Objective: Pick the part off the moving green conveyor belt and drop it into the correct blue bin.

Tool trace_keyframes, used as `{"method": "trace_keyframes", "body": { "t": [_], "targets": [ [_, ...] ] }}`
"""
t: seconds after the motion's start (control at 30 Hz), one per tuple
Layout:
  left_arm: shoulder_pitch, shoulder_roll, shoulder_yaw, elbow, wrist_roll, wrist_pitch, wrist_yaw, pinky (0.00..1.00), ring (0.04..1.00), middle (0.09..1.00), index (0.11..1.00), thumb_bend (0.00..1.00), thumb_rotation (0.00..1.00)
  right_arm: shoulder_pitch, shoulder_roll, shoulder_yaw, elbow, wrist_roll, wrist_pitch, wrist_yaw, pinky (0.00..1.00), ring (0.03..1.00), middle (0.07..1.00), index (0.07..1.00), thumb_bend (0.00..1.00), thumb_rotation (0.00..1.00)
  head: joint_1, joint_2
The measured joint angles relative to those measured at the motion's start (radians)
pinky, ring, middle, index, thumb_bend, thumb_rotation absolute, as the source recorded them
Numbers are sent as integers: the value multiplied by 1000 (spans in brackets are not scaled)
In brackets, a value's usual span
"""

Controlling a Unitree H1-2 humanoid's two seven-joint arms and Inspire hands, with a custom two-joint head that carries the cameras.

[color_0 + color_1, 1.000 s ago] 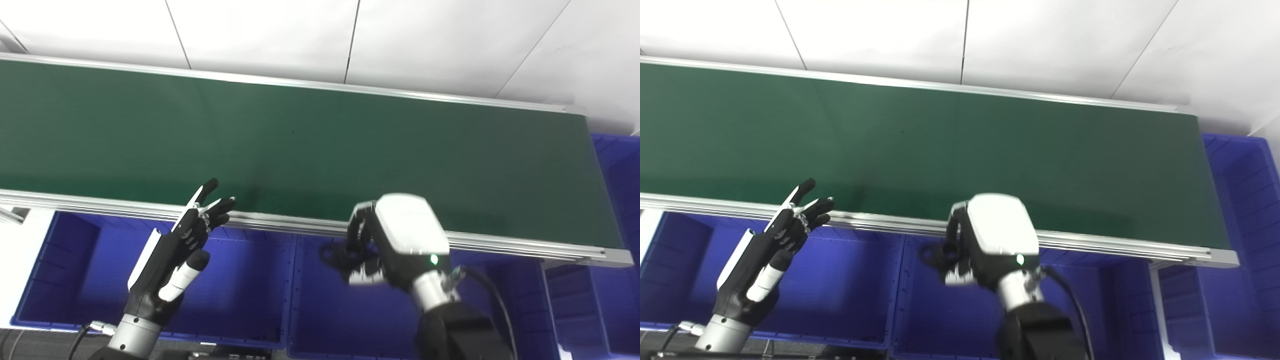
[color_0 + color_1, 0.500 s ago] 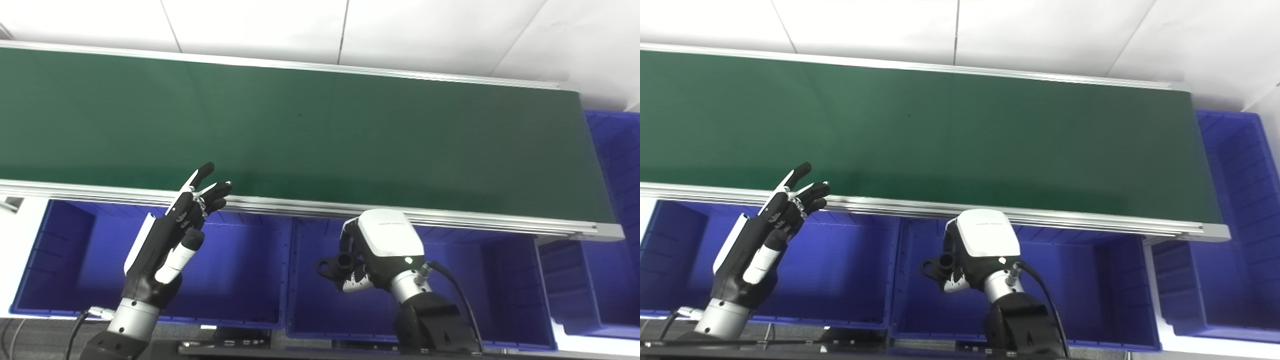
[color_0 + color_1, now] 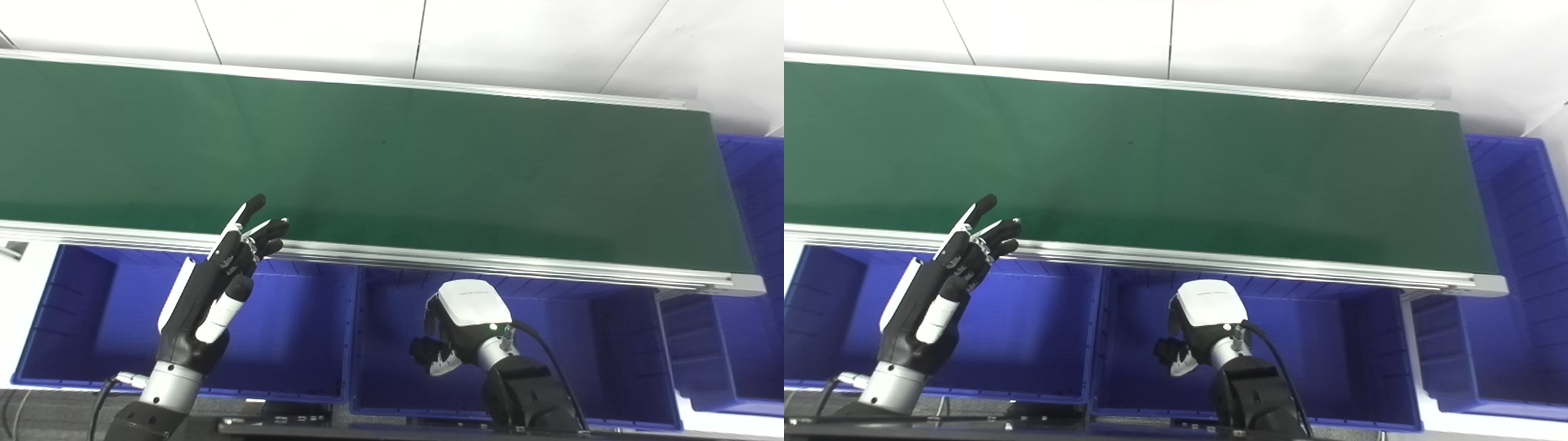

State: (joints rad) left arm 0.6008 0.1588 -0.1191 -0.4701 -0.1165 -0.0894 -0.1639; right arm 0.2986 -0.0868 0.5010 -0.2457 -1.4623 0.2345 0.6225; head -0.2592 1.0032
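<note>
The green conveyor belt [image 3: 392, 153] carries no part. My right hand [image 3: 468, 315] is low inside the middle blue bin [image 3: 612, 343], back up, fingers curled round a small black part [image 3: 425, 353] that shows at its left side; the part also shows in the right eye view [image 3: 1167, 352]. The hand covers most of the part. My left hand [image 3: 211, 288] is open and holds nothing, fingers spread and pointing up. It hangs over the left blue bin [image 3: 294, 343], its fingertips at the belt's front metal rail.
A metal rail [image 3: 551, 266] runs along the belt's front edge above the bins. A further blue bin [image 3: 1513, 245] stands past the belt's right end. White wall panels lie behind the belt.
My right hand has come back off the belt's front rail and down into the middle bin with the black part. The camera has tilted a little. The left hand has barely moved.
</note>
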Motion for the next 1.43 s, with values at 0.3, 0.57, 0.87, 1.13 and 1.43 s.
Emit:
{"method": "trace_keyframes", "body": {
  "t": [0.3, 0.57, 0.87, 1.13, 1.43],
  "targets": [
    [0, 0, 4, 0, 0, 0, -3, 862, 866, 825, 954, 788, 820, 4, 5, -6, -23, 4, 0, 28, 456, 616, 763, 824, 1000, 821, 2, -9],
    [4, -1, 0, 1, 2, 0, -6, 867, 869, 829, 960, 790, 811, 80, 35, -146, -361, 293, 101, 230, 524, 649, 737, 789, 1000, 958, 14, -24],
    [8, 1, 5, 44, 13, -2, -7, 870, 871, 834, 967, 772, 814, 316, 62, -354, -541, 871, 104, 61, 567, 648, 728, 772, 1000, 952, -9, -57],
    [5, 13, 13, 86, 15, -23, -13, 875, 872, 842, 965, 745, 803, 393, 177, -460, -211, 1276, -171, -213, 643, 702, 758, 811, 996, 1000, -18, -100],
    [11, 13, 22, 142, 62, -152, -14, 886, 901, 888, 979, 740, 813, 371, 182, -420, -72, 1322, -443, -397, 815, 866, 893, 887, 998, 1000, -44, -193]
  ]
}}
